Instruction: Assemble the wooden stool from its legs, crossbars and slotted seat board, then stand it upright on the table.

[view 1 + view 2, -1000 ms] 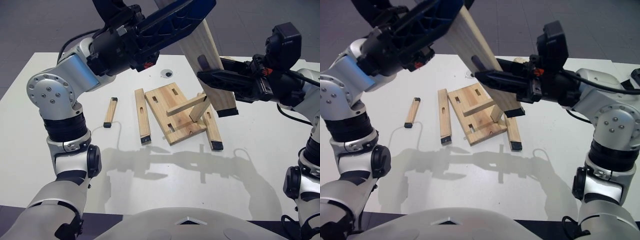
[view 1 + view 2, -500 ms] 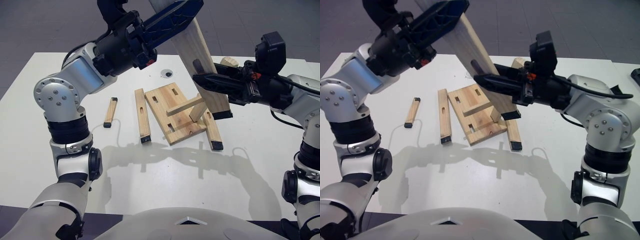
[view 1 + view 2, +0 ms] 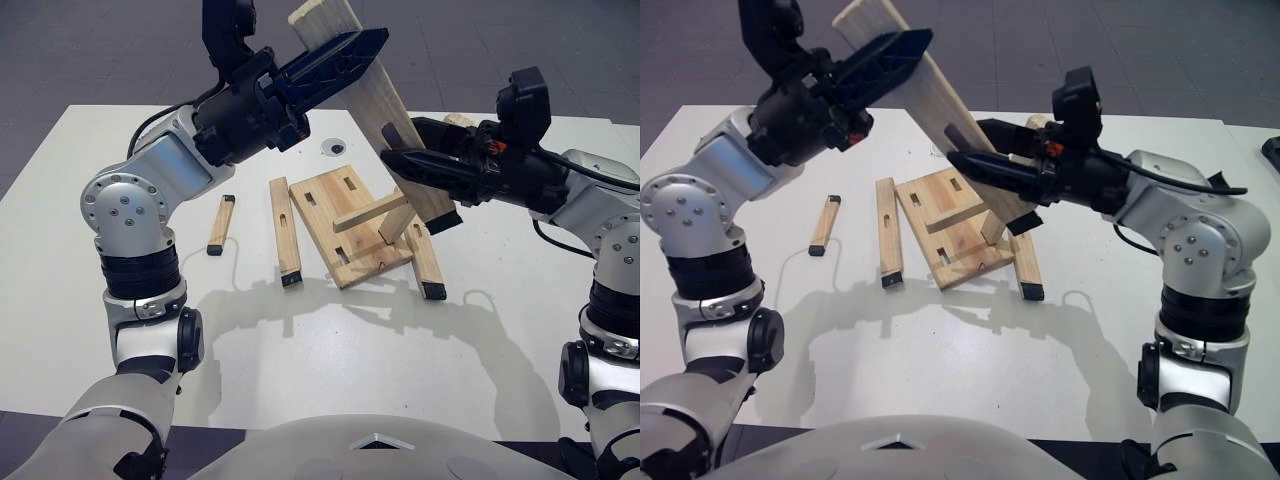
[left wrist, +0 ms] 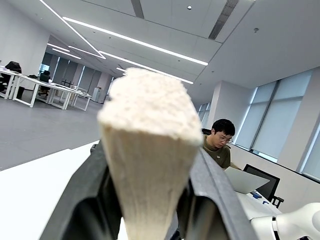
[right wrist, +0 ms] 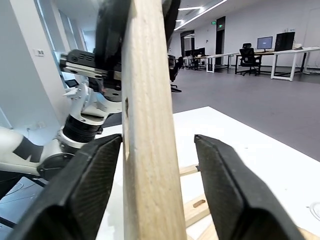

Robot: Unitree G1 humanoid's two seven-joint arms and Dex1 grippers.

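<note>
The left gripper is clamping its fingers on the long pale wooden leg near its top, holding it tilted in the air above the slotted wooden seat board on the white table. The right gripper is straddling the leg lower down with its fingers parted, letting go of it as the left gripper takes it over.

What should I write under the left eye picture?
Left gripper holds a wooden leg tilted over the seat board; right gripper straddles it with open fingers.

Open-plan office w/ rows of desks, monitors, chairs (strip lights overhead).
</note>
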